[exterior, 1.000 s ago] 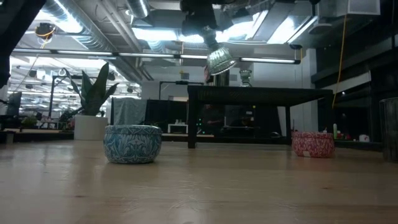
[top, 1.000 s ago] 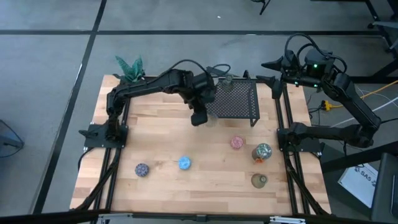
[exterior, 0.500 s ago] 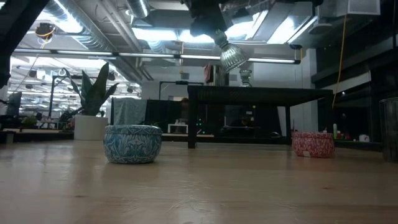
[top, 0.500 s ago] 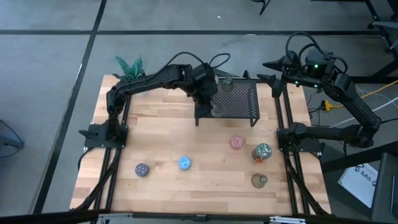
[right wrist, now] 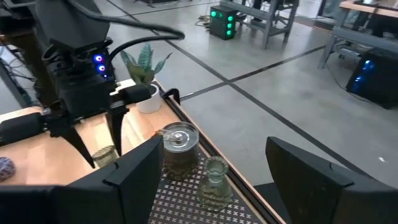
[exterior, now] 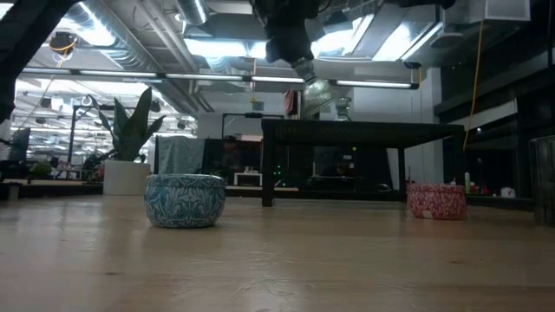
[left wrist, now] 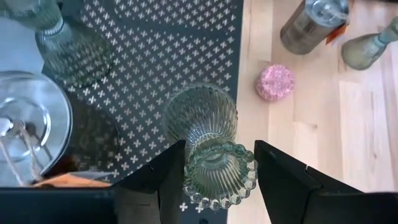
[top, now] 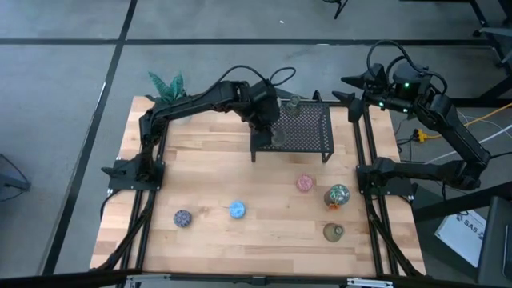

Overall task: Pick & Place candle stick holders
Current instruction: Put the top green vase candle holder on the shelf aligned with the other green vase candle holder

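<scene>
My left gripper point(left wrist: 214, 163) is clamped on a ribbed olive-green glass holder point(left wrist: 208, 146), tilted above the near-left part of the black mesh rack point(top: 308, 132); in the low view the glass shows below my gripper, above the rack. My right gripper point(right wrist: 205, 180) hangs with fingers spread and empty beyond the rack's far right corner. The blue holder point(top: 238, 210), pink holder point(top: 305, 183) and purple-speckled holder point(top: 182, 218) sit apart on the table point(top: 208, 160), and whatever stands at the rack's far edge is hard to make out.
</scene>
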Motion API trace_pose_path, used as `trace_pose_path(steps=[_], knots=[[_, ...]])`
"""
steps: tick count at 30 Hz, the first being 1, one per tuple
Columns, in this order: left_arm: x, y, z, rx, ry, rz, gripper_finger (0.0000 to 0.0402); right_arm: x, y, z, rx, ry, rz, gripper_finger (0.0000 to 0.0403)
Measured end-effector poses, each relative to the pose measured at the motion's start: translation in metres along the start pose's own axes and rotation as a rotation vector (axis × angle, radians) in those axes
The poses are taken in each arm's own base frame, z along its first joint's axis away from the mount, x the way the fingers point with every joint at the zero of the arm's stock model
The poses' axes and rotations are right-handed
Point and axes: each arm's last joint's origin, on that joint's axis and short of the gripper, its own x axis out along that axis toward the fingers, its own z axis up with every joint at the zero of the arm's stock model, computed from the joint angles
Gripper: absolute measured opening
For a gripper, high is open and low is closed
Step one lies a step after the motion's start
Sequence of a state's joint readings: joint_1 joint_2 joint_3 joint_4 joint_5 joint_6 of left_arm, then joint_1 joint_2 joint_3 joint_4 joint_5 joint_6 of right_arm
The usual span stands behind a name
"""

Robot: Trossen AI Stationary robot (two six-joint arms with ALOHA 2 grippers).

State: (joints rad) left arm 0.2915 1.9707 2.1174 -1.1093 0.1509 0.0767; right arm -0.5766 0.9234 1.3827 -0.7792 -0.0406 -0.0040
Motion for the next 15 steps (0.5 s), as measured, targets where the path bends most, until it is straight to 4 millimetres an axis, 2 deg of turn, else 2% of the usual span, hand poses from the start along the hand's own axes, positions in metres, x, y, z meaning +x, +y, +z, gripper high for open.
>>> trace_pose_path(steps=[15], knots=[[-0.009, 0.0051, 0.0079, -0.098, -0.073, -0.053, 0.017, 0.0037, -0.0006, -0.0001, 0.023, 0.009, -0.014, 0.0286]])
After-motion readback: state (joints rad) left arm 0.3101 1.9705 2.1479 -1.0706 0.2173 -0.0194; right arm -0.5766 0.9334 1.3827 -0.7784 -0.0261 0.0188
